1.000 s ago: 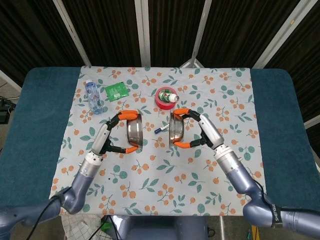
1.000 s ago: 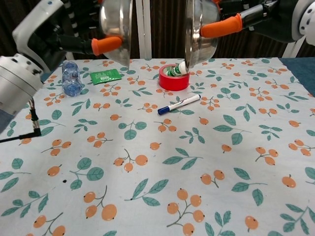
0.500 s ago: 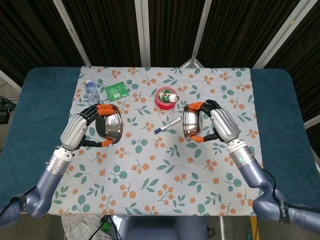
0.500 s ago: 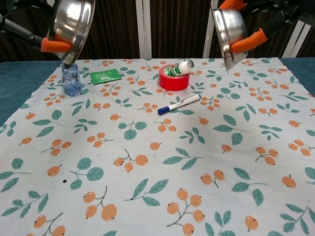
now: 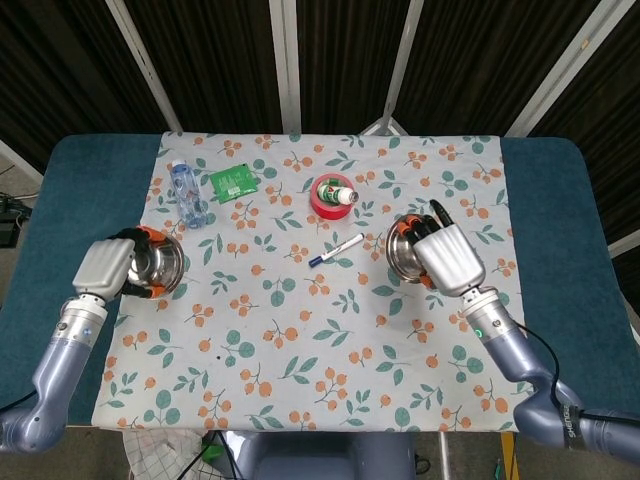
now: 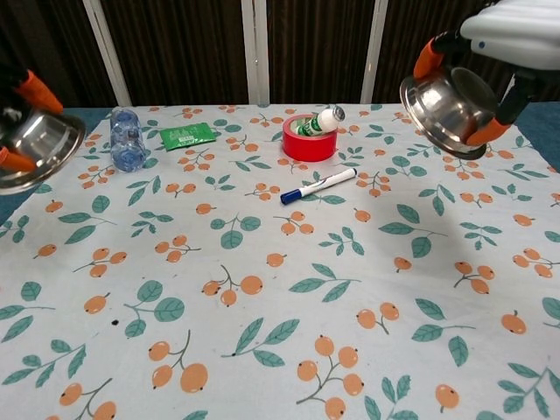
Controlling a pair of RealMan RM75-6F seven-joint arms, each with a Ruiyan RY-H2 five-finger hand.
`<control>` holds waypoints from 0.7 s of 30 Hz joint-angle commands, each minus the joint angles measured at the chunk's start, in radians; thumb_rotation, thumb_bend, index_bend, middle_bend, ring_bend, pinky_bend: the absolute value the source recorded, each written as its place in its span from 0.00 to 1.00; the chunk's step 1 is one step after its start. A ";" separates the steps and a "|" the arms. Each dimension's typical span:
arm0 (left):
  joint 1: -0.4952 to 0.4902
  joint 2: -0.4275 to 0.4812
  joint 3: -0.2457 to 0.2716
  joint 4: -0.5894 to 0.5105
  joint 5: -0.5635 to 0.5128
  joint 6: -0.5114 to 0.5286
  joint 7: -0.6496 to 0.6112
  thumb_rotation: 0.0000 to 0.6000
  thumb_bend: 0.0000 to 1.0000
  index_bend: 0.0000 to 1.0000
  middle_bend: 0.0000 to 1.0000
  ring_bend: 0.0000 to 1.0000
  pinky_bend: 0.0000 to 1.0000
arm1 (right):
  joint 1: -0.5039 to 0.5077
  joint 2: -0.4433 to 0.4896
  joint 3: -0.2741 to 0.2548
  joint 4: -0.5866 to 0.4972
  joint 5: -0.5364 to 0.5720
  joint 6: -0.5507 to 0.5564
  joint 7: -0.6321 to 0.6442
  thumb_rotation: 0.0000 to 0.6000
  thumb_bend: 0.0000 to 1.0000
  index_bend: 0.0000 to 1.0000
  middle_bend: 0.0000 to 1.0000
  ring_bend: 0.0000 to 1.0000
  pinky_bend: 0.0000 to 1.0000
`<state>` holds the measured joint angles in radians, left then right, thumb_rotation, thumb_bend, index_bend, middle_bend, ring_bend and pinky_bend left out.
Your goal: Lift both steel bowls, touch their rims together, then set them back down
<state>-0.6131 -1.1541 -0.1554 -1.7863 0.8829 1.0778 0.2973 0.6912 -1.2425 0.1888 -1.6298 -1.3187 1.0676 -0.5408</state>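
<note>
left bowl: round steel bowl [image 5: 160, 265], left hand [image 5: 105, 268] fingers clasping rim, above tablecloth's left edge
right bowl: steel bowl [image 6: 448, 103], right hand [image 5: 447, 257] gripping rim, tilted, aloft right

a white cloth [image 5: 330, 330] with orange berries and teal leaves, red tape roll [image 5: 327, 197], perhaps green packet [image 5: 233, 182].

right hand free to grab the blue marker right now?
Probably not. The right hand is holding a steel bowl off the cloth. The marker lies unobstructed to its left, but the bowl would have to go down first.
</note>
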 commanded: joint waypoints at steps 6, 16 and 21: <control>-0.080 -0.115 -0.006 0.131 -0.176 -0.145 0.057 1.00 0.03 0.46 0.30 0.20 0.33 | 0.027 -0.098 -0.043 0.103 0.057 -0.034 -0.145 1.00 0.00 0.48 0.35 0.38 0.13; -0.097 -0.253 -0.039 0.292 -0.073 -0.176 -0.068 1.00 0.02 0.43 0.27 0.16 0.29 | 0.049 -0.171 -0.042 0.175 0.117 -0.072 -0.170 1.00 0.00 0.47 0.35 0.38 0.12; -0.103 -0.280 -0.028 0.336 -0.037 -0.220 -0.103 1.00 0.01 0.38 0.20 0.09 0.24 | 0.052 -0.173 -0.053 0.159 0.179 -0.119 -0.180 1.00 0.00 0.38 0.34 0.32 0.06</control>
<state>-0.7130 -1.4261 -0.1850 -1.4578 0.8384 0.8667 0.2025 0.7414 -1.4153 0.1410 -1.4614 -1.1639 0.9670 -0.7124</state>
